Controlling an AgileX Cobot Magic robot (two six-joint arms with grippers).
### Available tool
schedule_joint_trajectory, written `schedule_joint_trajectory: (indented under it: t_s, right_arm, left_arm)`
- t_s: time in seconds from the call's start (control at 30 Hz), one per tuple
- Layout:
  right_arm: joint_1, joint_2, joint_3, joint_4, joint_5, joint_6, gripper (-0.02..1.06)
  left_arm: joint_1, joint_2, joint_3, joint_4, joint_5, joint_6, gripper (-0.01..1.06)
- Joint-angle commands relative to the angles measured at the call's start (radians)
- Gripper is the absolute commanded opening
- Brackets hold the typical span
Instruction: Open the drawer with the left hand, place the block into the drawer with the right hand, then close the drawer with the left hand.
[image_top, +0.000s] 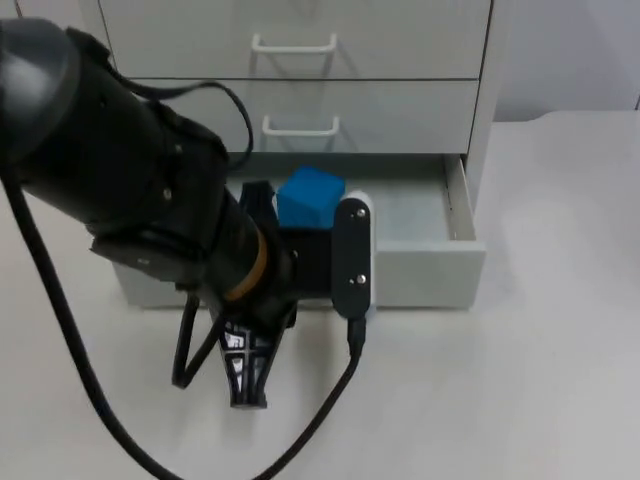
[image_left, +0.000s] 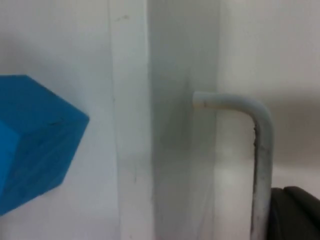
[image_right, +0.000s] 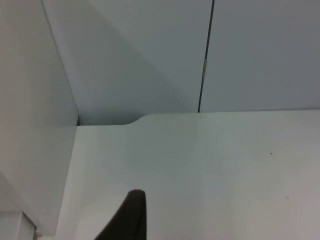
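Working outward from the left end effector (image_top: 248, 375), it sits low in front of the open bottom drawer (image_top: 430, 265), its fingers pointing down toward the table (image_top: 520, 380). Whether the fingers are spread or closed cannot be told. In the left wrist view one fingertip (image_left: 295, 212) stands just beside the drawer handle (image_left: 262, 150), a bent white rod with dark scuffing along its length.

The right end effector (image_right: 131, 212) waits over bare table beside the cabinet (image_top: 300, 60); its finger spacing cannot be told either.

The block (image_top: 310, 198) lies inside the drawer. It is a solid blue cube with sharp edges and matte faces, resting tilted so that one corner points outward in the left wrist view.

Judged remaining step: closing the drawer. Risks:
- A finger that misses or slips off the thin handle would leave the drawer part open.
- An off-centre push could skew the drawer in its slot and jam it.
- A hard shove could slide the light cabinet on the smooth table.
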Motion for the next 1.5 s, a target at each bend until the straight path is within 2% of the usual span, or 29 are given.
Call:
schedule_joint_trajectory:
  t_s: [0.0, 0.13, 0.17, 0.23, 0.37, 0.77, 1.27, 1.47]
  right_arm:
    - [-0.002, -0.007, 0.005, -0.006, -0.010, -0.001, 1.05]
    - [-0.002, -0.007, 0.005, -0.006, -0.010, -0.001, 1.05]
    - [-0.002, -0.007, 0.005, -0.006, -0.010, -0.001, 1.05]
    - [-0.002, -0.007, 0.005, -0.006, -0.010, -0.001, 1.05]
    - [-0.002, -0.007, 0.005, -0.006, -0.014, -0.001, 1.05]
    - [-0.002, -0.007, 0.005, -0.006, -0.016, -0.001, 1.05]
    - [-0.002, -0.007, 0.005, -0.006, -0.016, -0.001, 1.05]
    - [-0.002, -0.007, 0.005, -0.009, -0.016, -0.001, 1.05]
  left_arm:
    - [0.003, 0.009, -0.016, 0.096, 0.014, -0.098, 0.00]
    - [0.003, 0.030, -0.052, 0.289, 0.066, -0.318, 0.00]
    - [0.003, 0.035, -0.063, 0.383, 0.077, -0.417, 0.00]
    - [0.003, 0.037, -0.064, 0.411, 0.077, -0.451, 0.00]
    - [0.003, 0.037, -0.065, 0.569, 0.109, -0.638, 0.00]
    - [0.085, 0.058, -0.109, 0.569, 0.100, -0.673, 0.00]
    - [0.096, 0.106, -0.177, 0.569, 0.104, -0.675, 0.00]
    - [0.120, 0.118, -0.213, 0.569, 0.092, -0.725, 0.00]
